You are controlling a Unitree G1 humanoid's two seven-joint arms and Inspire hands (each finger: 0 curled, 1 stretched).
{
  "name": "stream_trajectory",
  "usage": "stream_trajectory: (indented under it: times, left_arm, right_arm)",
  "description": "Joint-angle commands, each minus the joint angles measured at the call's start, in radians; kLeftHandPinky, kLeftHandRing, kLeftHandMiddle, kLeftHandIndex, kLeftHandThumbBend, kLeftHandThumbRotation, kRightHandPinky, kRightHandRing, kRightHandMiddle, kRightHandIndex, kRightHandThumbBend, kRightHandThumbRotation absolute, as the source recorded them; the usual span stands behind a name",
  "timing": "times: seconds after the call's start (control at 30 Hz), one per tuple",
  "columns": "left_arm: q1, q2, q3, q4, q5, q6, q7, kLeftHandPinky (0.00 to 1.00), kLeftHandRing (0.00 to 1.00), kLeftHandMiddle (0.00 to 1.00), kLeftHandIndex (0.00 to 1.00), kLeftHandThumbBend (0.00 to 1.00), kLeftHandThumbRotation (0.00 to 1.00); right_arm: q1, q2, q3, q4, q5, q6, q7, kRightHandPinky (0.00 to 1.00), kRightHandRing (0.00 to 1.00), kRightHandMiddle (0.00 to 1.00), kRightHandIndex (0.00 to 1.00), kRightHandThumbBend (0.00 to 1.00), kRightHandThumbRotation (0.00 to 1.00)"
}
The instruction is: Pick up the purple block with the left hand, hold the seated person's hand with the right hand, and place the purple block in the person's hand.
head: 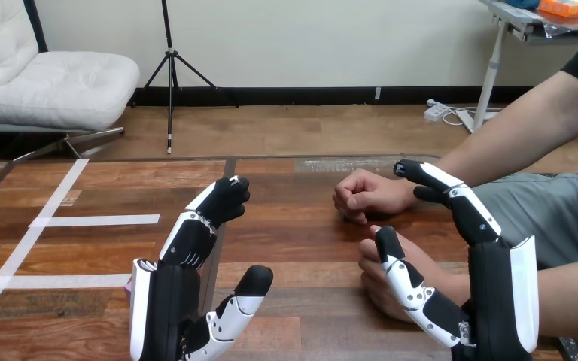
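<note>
Though not yet closed on anything, left hand (190,241) entered as raised over the tabletop (286,248) close to the near edge, left of centre: fingers bent at the tips, thumb spread apart, nothing between them. Purple block (129,286): judged to be the small purplish sliver at the near edge, just beside the left hand's outer side, mostly hidden, identity not certain. Right hand (491,280): toward the near right corner, fingers bent and apart from the thumb, clamped on nothing. Person's hand (372,284) by the near edge: lies under the right hand's thumb; touching or not, cannot tell. Person's other hand (365,197): a loose fist farther in, toward the right edge, just beside the right hand's fingertips. Step in hand, as judged: opening approach, block not yet picked up, person's hand not yet held. Next move calls for lowering the left hand onto the purple block and closing round it, and for curling the right hand's thumb and fingers about the person's hand. Labels, brands, writing: none readable; plain white tape strips (98,220) near the left edge.
</note>
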Motion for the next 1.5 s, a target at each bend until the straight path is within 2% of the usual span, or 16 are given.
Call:
stream_trajectory:
  times: [0.0,0.43,0.93,1.47]
  left_arm:
    - [-0.034,-0.031,0.001,-0.044,0.006,0.001,0.003,0.77,0.79,0.81,0.8,0.66,0.59]
    - [-0.039,-0.027,0.011,-0.047,0.021,-0.001,0.008,0.77,0.8,0.82,0.81,0.64,0.54]
    - [-0.043,-0.025,0.012,-0.049,0.02,-0.002,0.008,0.76,0.8,0.82,0.81,0.64,0.52]
    - [-0.051,-0.029,0.054,-0.061,0.081,0.0,0.043,0.75,0.8,0.82,0.81,0.65,0.53]
  right_arm:
    - [-0.049,0.011,-0.014,-0.006,0.005,-0.008,-0.001,0.7,0.77,0.78,0.73,0.37,0.25]
    - [-0.054,0.012,-0.016,-0.012,0.006,-0.001,0.007,0.69,0.76,0.77,0.73,0.37,0.25]
    - [-0.062,0.012,-0.021,-0.011,0.003,-0.005,0.007,0.69,0.76,0.77,0.73,0.37,0.25]
    - [-0.059,0.012,-0.027,-0.022,-0.009,0.004,0.005,0.69,0.76,0.77,0.73,0.37,0.25]
